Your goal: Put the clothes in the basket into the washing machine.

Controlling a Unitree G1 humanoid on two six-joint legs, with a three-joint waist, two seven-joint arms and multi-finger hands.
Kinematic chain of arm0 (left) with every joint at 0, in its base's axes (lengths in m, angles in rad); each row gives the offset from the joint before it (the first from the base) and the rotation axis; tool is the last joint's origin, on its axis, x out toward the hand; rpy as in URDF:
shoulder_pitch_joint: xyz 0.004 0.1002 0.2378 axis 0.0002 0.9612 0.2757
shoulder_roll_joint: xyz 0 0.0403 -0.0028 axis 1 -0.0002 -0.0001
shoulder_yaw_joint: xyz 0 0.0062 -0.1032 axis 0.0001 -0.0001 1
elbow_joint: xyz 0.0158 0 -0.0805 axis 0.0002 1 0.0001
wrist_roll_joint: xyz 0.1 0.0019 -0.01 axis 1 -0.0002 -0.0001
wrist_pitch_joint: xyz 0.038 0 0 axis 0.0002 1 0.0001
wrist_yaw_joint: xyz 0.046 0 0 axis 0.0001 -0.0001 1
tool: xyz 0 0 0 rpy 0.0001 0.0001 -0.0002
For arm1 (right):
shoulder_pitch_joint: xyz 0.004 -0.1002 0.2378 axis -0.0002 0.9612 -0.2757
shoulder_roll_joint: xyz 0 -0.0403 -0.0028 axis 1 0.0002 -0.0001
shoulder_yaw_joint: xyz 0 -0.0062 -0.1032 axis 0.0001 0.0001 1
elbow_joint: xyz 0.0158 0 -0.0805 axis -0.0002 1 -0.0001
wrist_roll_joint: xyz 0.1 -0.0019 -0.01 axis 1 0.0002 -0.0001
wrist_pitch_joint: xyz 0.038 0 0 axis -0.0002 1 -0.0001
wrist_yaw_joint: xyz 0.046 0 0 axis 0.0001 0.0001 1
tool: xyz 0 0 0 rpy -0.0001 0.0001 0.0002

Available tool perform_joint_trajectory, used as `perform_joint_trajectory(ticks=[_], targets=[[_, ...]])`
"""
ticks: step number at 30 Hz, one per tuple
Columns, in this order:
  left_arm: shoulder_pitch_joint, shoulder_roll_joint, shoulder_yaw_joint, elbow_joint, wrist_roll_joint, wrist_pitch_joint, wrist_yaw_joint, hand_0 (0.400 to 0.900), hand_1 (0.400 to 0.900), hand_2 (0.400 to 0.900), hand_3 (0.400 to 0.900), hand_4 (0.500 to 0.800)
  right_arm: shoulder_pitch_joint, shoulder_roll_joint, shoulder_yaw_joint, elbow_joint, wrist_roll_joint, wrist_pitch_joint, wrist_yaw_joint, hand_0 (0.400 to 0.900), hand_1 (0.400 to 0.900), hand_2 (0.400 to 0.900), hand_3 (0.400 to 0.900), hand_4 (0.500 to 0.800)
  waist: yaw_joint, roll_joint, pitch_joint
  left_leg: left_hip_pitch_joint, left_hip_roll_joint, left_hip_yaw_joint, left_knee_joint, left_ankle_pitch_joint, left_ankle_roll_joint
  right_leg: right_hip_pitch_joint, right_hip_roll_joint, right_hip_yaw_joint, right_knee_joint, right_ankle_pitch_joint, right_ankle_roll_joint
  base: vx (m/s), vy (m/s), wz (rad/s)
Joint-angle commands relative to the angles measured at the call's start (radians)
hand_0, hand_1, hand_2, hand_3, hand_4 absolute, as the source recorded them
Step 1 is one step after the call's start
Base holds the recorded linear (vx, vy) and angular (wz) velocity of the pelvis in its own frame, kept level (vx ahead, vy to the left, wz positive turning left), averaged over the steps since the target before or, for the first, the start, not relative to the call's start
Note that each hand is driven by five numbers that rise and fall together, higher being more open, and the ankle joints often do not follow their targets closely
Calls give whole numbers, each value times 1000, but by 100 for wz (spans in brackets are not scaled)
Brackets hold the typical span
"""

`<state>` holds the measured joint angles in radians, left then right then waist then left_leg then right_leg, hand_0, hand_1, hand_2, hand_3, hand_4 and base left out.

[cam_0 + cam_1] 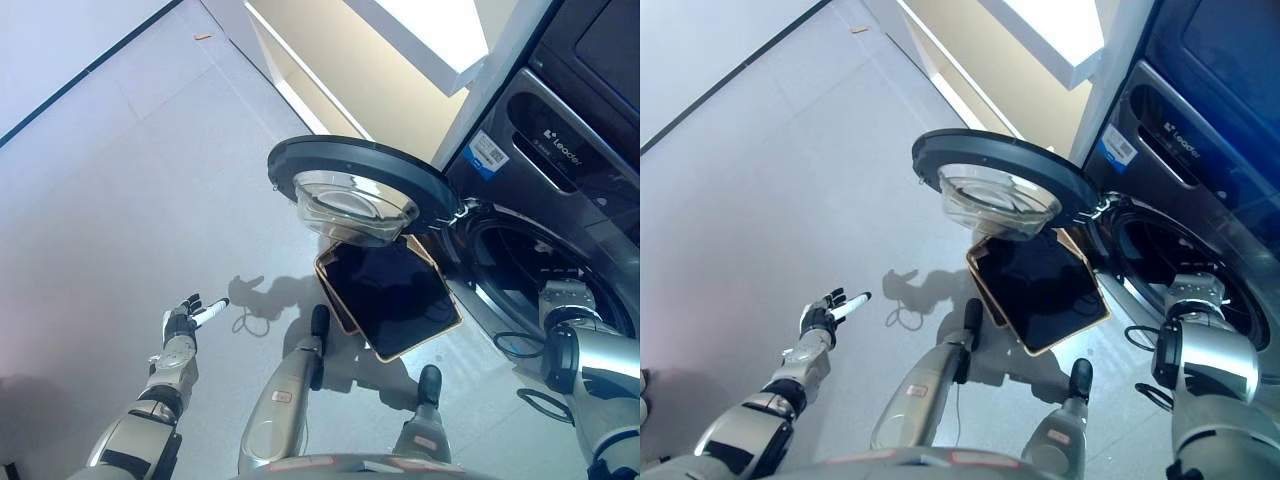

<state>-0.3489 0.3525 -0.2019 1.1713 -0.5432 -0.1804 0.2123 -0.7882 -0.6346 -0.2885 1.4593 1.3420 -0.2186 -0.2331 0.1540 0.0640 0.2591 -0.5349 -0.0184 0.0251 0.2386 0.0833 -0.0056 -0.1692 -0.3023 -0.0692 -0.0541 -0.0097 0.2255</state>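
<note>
A dark front-loading washing machine (560,170) stands at the right with its round door (355,185) swung wide open to the left. A tan-rimmed basket (443,330) sits on the floor under the door. Its inside is dark, and I cannot make out separate clothes in it. My left hand (183,322) is open and empty, held over bare floor left of the basket. My right arm (590,350) reaches up into the drum opening (520,255). The right hand is hidden inside the opening.
A pale cabinet with a white top (400,60) stands beside the machine at the back. The open door overhangs the basket. Grey floor (120,180) spreads to the left, with a small orange scrap (203,37) far off.
</note>
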Motion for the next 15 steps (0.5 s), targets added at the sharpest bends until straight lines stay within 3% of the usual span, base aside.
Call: perform_joint_trajectory(ticks=[1,5,15], targets=[[-29,72,20,44,-13,-55,44,900,900,900,900,800,-7,-31,54,-24,-55,-44,24,900,900,900,900,800,-8,-22,-1,-112,69,-65,-5,74,-146,68,-25,15,60,-6,-8,-12,-12,-4],[-41,77,25,54,-13,-60,46,900,900,900,900,800,51,56,107,-23,-160,-15,28,900,900,900,900,800,-14,-32,10,-106,75,-63,1,72,-145,68,-21,18,69,-7,-11,0,0,0],[-58,83,27,64,-3,-63,43,900,900,900,900,800,118,139,134,-58,-222,-17,28,900,900,900,900,800,-32,-52,9,-87,88,-63,10,68,-148,79,-12,25,73,-6,-11,-2,0,0]])
